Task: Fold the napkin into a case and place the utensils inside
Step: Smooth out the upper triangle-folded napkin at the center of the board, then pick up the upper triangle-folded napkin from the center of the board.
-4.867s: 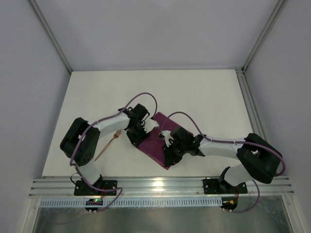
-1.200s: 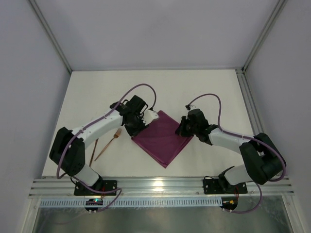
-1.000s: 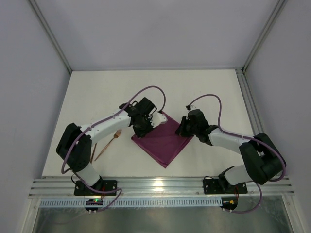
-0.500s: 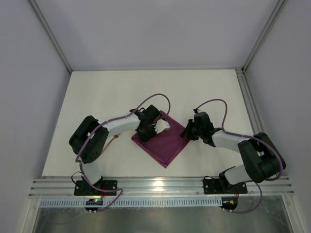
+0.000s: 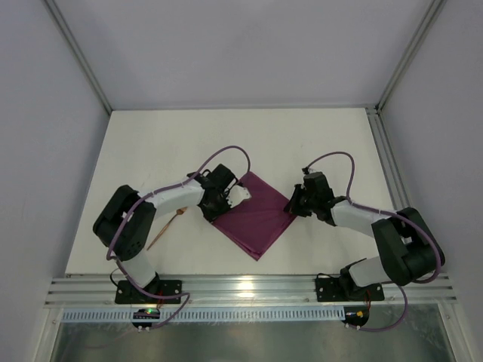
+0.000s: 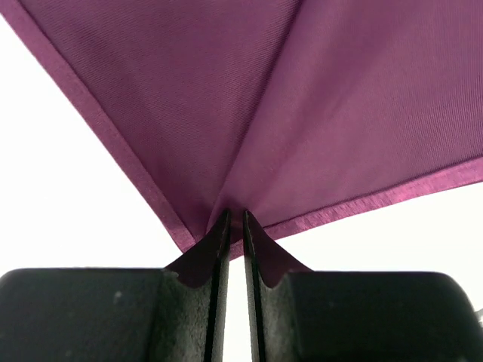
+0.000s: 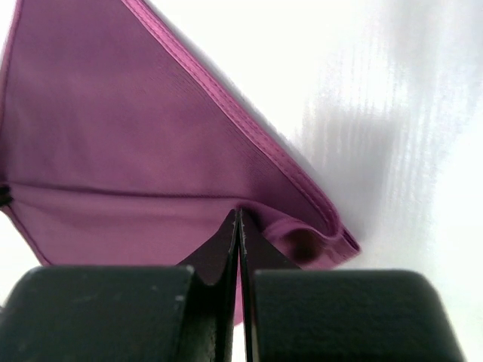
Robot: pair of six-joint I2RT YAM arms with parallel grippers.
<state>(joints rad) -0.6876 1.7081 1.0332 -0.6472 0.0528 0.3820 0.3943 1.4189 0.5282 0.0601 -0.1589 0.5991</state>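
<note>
The left end effector [image 6: 235, 220] has shifted back to the left, stretching the napkin [image 5: 258, 217]. It is opening; the right end effector [image 7: 238, 215] pinches a napkin corner tightly.

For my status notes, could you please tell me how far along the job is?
Done: the napkin is folded into layers, but not yet narrow. In hand: right gripper pinches a corner. Left: finish folding, then insert the fork lying outside.

No legible text or labels (any view)
</note>
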